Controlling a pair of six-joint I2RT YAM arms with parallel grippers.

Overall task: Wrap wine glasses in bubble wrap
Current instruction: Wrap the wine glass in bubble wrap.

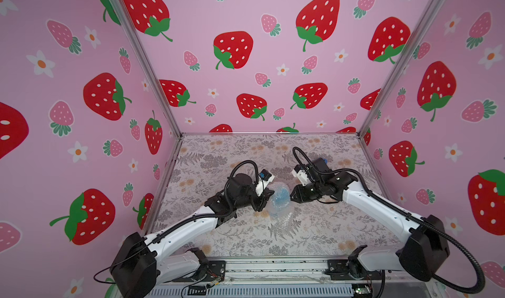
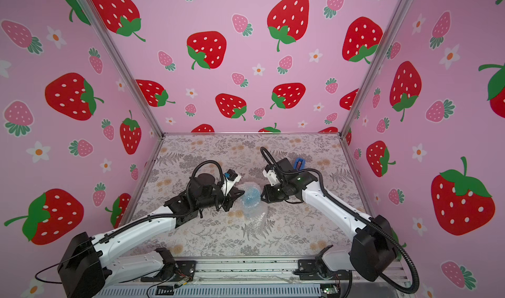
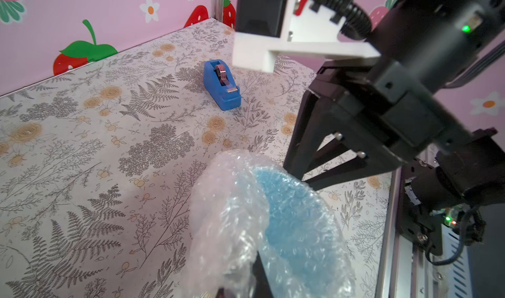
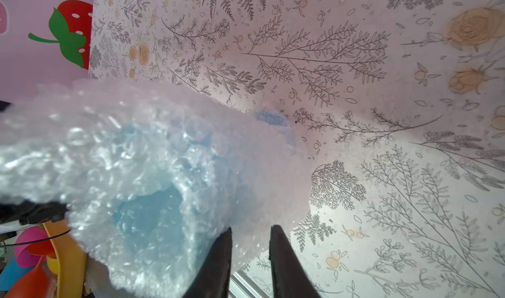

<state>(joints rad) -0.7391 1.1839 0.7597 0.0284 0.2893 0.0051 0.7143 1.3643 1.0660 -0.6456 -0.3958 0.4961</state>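
Three pink strawberry walls [image 1: 175, 51] box in your workspace, and the floral table [image 1: 218, 152] fills the floor between them. Both arms reach in from the near edge. Your left arm [image 1: 185, 228] and your right arm [image 1: 377, 209] meet near the table's middle.

Between them is the wrap [image 1: 276, 186], bunched into a shiny clear bundle. Both top views show a loose tail of it trailing toward the near edge.

Inside the bundle you can see the goblet [image 1: 281, 195], light blue through the bubbles. From the right wrist the goblet [image 4: 147, 217] shows as a large blue patch close to the camera, and a smaller blue patch sits farther along the bundle. You cannot tell whether the bundle rests on the table or hangs just above it.

Your left claw [image 1: 269, 198] is at the bundle's left side, closed tight on the wrap. From the left wrist only one dark finger [image 3: 261, 277] shows, sunk in the folds.

Your right claw [image 1: 291, 197] touches the bundle's right side. Seen from its own wrist, the right claw [image 4: 251, 228] stands at a narrow gap with no wrap pinched between its fingers.

The small darker blue dispenser [image 3: 221, 86] stands on the table, well apart from the bundle. In a top view the dispenser [image 2: 299, 162] peeks out behind the right wrist.
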